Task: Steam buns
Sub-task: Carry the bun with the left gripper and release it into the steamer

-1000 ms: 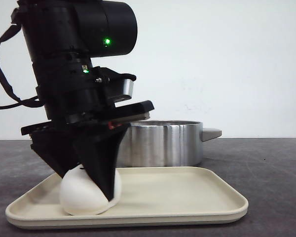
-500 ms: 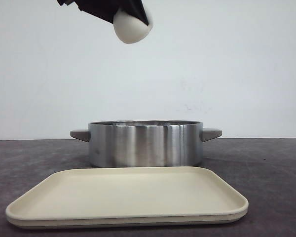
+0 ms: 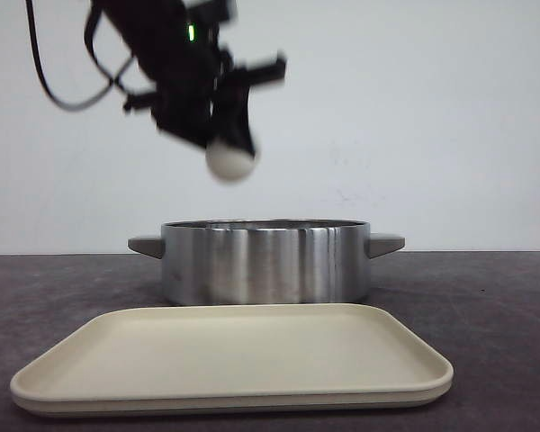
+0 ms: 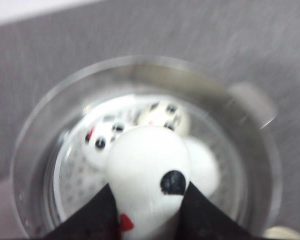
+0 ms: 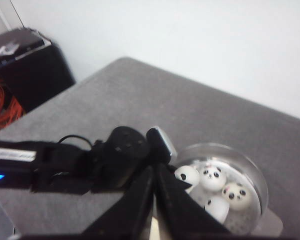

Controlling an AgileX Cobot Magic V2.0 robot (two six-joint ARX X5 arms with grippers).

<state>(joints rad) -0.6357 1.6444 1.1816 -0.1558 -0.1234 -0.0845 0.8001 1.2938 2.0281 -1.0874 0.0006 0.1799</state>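
Four buns are showing in all: three are lying inside the pot [image 3: 266,261] and one is hanging above it. The held bun [image 3: 229,160], in the upper left of the front view, is sitting between the jaws of the left gripper [image 3: 225,135], which are pressing in on its sides. It is smooth, glossy white, with a black eye spot and a small red mark. The potted buns [image 4: 162,116] are showing panda faces, though blur is softening them and the held one is covering part of the third. The right gripper [image 5: 154,192] is showing its jaws pressed together on nothing. One cream tray [image 3: 234,360] is lying on the grey surface [image 3: 486,306], low in the frame.
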